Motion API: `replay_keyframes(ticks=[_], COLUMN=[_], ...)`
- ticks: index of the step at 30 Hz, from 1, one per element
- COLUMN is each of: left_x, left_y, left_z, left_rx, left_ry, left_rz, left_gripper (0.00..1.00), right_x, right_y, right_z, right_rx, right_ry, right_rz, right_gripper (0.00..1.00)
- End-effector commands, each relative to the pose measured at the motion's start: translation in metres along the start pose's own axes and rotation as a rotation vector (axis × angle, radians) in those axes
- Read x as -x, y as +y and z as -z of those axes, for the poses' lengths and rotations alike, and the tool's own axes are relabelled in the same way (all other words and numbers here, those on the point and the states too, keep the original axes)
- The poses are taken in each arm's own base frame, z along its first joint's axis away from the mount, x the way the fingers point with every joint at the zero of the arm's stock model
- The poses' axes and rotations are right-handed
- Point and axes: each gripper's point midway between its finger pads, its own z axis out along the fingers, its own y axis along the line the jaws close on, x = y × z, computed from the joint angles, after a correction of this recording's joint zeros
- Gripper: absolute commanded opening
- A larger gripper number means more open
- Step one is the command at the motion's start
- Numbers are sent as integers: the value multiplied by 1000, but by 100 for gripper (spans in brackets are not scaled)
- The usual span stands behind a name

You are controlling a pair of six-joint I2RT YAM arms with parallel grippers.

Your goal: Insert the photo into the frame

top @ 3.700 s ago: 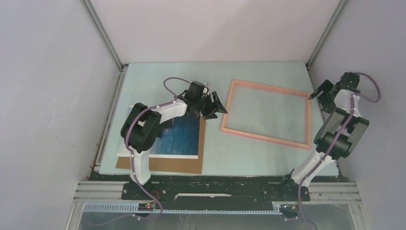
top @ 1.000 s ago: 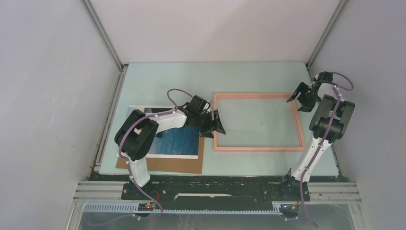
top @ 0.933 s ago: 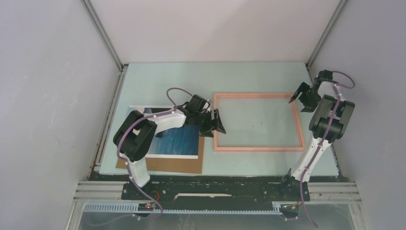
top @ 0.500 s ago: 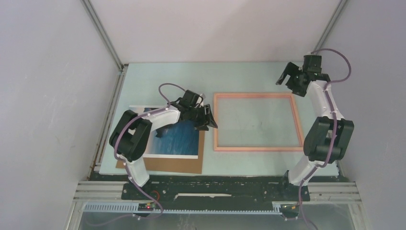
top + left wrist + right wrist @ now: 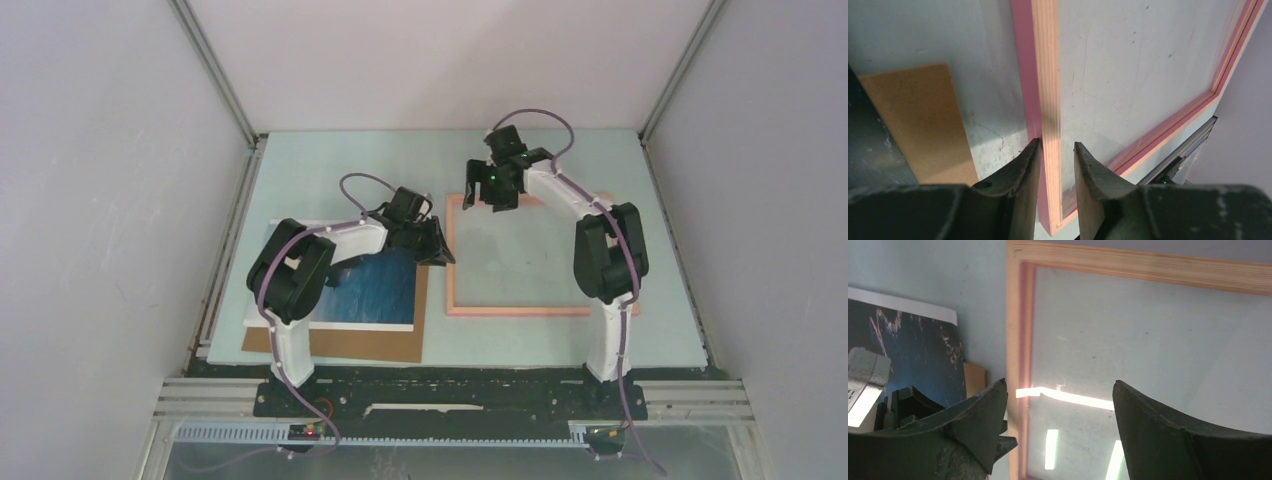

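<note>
We've got the L gripper [image 5: 1054, 147] straddling the left rail of the thin salmon-pink rectangular wooden frame [image 5: 540, 311]. Its fingers sit narrow either side w/ a sliver of gap, so we can't tell if it's clamped yet; best to seat the rail deep btwn the pads, lift level, and bring down the R gripper [image 5: 1060, 385], spread wide and holding nothing over the far-left corner, as a 2nd hold. The rectangular blue-sea paper photo [image 5: 375, 285] lies on the plain brown cardboard sheet [image 5: 350, 345] just left of the frame, partly under the L arm. Vs a sec ago, the R arm has swung from the frame's right side to that corner and the L fingers have narrowed; the frame hasn't moved.
</note>
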Motion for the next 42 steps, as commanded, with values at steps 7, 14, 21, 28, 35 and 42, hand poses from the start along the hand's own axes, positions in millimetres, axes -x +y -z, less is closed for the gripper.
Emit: replay_keyframes(ticks=[7, 14, 21, 28, 35, 42], left_x=[11, 15, 12, 13, 18, 16], left_y=[-6, 5, 6, -2, 1, -5], left_z=[6, 8, 8, 19, 12, 4], left_rx=[-75, -54, -56, -75, -54, -49], left_ry=[-96, -114, -110, -124, -119, -88], left_rz=[54, 88, 89, 69, 68, 36], left_gripper=[28, 22, 31, 38, 54, 59], right_x=[-23, -44, -59, -71, -67, -4], right_y=[22, 41, 46, 37, 45, 48], right_z=[-15, -25, -31, -35, -24, 41], right_rx=[-151, -156, -185, -235, -135, 79], right_ry=[42, 74, 105, 133, 143, -18], right_rz=[162, 221, 267, 281, 214, 38], right_gripper=[66, 67, 68, 67, 67, 73])
